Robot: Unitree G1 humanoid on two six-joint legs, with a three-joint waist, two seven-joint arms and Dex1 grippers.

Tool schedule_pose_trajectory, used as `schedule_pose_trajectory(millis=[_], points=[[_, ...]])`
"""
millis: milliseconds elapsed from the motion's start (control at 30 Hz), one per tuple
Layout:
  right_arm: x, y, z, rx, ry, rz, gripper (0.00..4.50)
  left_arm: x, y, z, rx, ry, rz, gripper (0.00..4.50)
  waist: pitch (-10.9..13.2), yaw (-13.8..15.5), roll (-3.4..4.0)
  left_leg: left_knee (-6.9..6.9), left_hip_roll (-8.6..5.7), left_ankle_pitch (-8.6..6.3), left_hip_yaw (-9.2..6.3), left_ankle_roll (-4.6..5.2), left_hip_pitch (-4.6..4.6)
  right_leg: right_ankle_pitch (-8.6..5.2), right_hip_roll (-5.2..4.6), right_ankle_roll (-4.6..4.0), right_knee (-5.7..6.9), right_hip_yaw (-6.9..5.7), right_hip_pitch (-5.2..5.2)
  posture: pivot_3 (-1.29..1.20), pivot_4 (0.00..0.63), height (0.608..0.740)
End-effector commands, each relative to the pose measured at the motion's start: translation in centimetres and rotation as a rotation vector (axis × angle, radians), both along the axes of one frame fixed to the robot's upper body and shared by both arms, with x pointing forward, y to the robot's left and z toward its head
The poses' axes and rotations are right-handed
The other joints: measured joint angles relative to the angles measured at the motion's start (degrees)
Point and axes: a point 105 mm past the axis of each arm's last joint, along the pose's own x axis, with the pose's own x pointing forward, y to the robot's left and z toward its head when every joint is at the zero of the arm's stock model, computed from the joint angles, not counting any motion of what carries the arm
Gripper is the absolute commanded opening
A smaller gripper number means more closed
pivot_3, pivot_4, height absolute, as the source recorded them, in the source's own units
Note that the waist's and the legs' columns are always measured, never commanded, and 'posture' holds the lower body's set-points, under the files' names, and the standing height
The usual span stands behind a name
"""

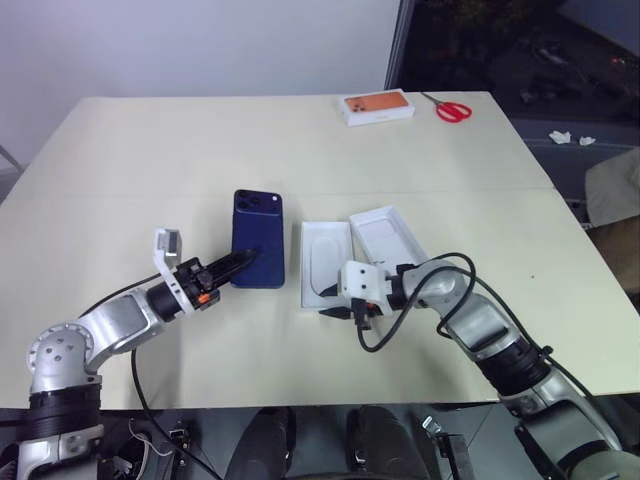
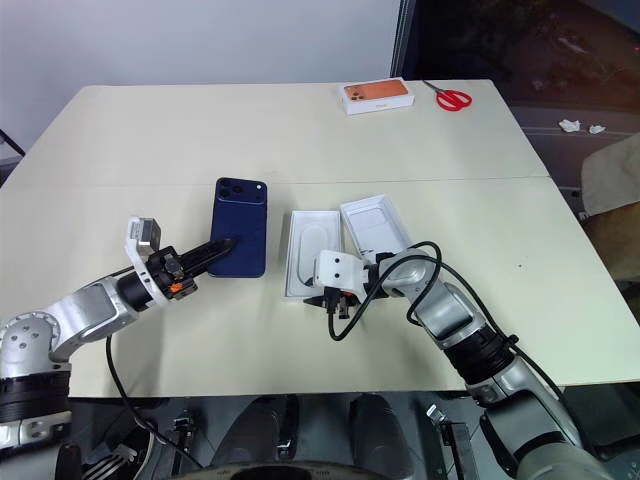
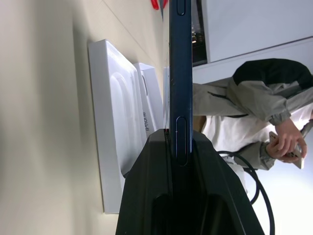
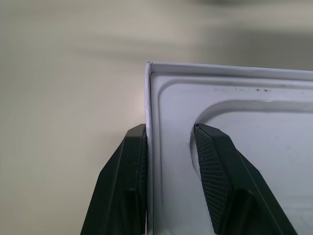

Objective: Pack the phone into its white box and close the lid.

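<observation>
Navy-blue, the phone [image 1: 258, 240] is being clamped by its left long edge by the left hand [image 1: 238, 264] in the left eye view, its long axis running away from the robot, parallel to the white box [image 1: 326, 263] lying just to its right on the bench [image 1: 150, 150].

From the left wrist, the phone's edge is being gripped between closed fingers [image 3: 146, 196].

From the right wrist, the box's near wall is being straddled by the right hand [image 4: 168, 147], one finger outside, one inside.

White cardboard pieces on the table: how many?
3: the tray and lid side by side mid-table, and an orange-printed box at the far edge.
</observation>
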Motion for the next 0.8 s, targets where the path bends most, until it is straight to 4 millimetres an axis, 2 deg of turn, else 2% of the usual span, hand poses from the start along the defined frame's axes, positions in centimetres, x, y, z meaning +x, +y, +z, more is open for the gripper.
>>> schedule_pose_trajectory(millis=[33,100,233,533,600,700,800], points=[[-0.2,0.0,-0.4,-0.004,0.011,0.004,1.52,-0.3,-0.3,1.6,-0.032,-0.063,-0.018,0.0,0.0,0.0,0.0,0.0,0.0,0.0,0.0,0.0,0.0,0.0,0.0,0.0,0.0,0.0,0.0,0.0,0.15,0.74],[-0.3,0.0,-0.4,0.0,0.021,0.008,1.52,-0.4,-0.3,1.5,-0.031,-0.062,-0.02,0.0,0.0,0.0,0.0,0.0,0.0,0.0,0.0,0.0,0.0,0.0,0.0,0.0,0.0,0.0,0.0,0.0,0.15,0.74],[-0.3,-0.1,-0.3,-0.004,0.011,0.008,0.53,-0.4,-0.4,1.6,-0.042,-0.061,-0.026,0.0,0.0,-0.1,-0.02,0.0,0.0,0.0,0.0,0.0,0.01,0.0,0.0,0.0,0.0,0.0,0.02,0.0,0.15,0.74],[-0.7,0.4,0.0,0.019,0.012,0.033,0.53,-0.5,-0.2,1.7,-0.057,-0.057,-0.03,0.0,0.0,-0.2,-0.02,-0.02,0.04,-0.01,0.0,0.02,0.05,0.0,0.03,0.0,0.01,0.0,0.02,0.0,0.15,0.74],[-0.9,1.0,0.3,0.051,0.023,0.039,0.53,-0.4,-0.2,1.7,-0.057,-0.057,-0.027,0.0,0.0,-0.2,-0.02,-0.02,0.04,-0.01,0.0,0.02,0.05,0.0,0.03,0.0,0.01,0.0,0.02,0.0,0.15,0.74],[-1.5,3.0,0.9,0.108,0.026,0.071,0.53,-0.4,-0.1,1.7,-0.063,-0.056,-0.023,0.0,0.0,-0.3,-0.02,-0.02,0.04,-0.01,0.0,0.01,0.05,0.0,0.03,0.0,0.01,0.01,0.01,0.0,0.15,0.74],[-1.8,4.5,0.6,0.123,0.022,0.091,0.53,-0.3,-0.1,1.7,-0.069,-0.057,-0.021,0.0,0.0,-0.4,-0.02,-0.05,0.06,0.0,0.0,0.0,0.05,0.0,0.06,0.0,0.02,0.01,-0.02,0.0,0.15,0.74]])
